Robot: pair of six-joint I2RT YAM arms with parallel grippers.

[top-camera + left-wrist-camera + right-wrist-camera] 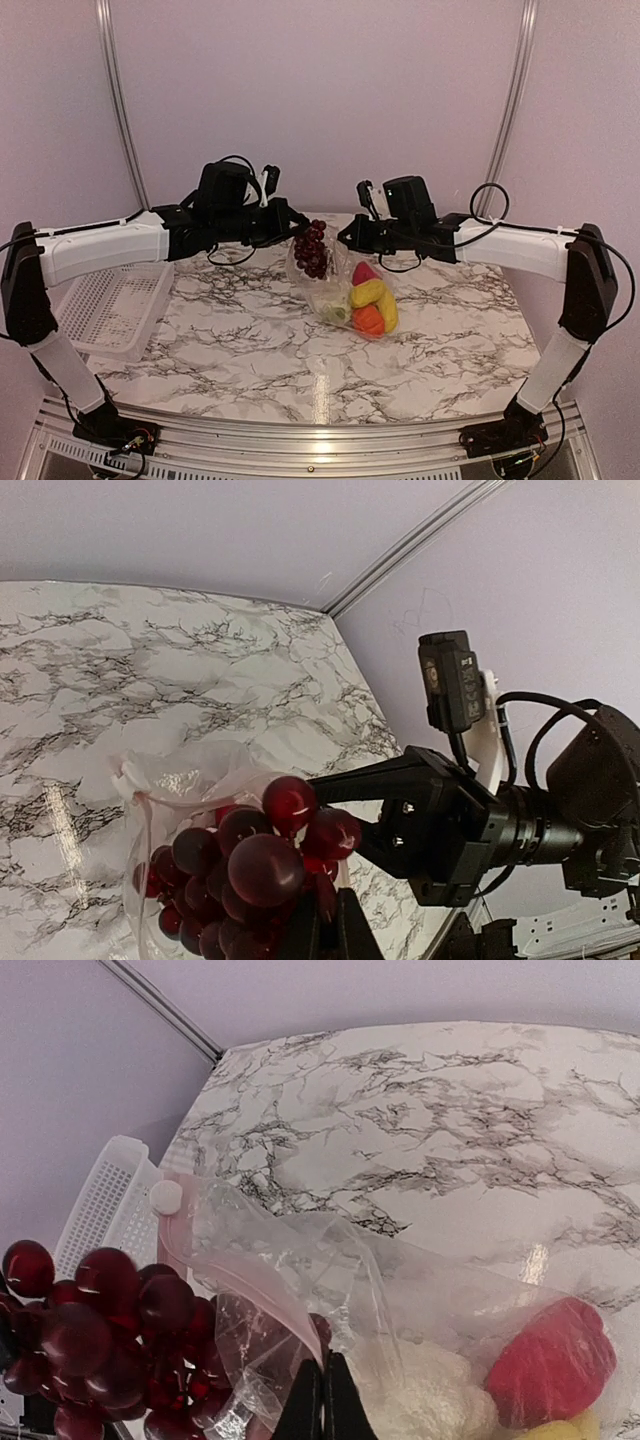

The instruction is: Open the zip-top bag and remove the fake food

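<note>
though tight, left gripper (322,920) on grapes (260,865), right gripper (323,1390) on zip-top bag (300,1260) rim; wide table (250,360) beyond

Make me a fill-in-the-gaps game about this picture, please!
The white basket sits beside the ___ arm.
The right gripper pinches the clear ___.
The round fruit inside is ___.
The table has a ___ pattern.
Missing words: left, bag, orange, marble.

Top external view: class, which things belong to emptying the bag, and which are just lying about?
Belonging to the job: zip-top bag, grapes, cauliflower, yellow pieces, orange-red fruit, pink-red piece, white basket.
Lying about: nothing.
</note>
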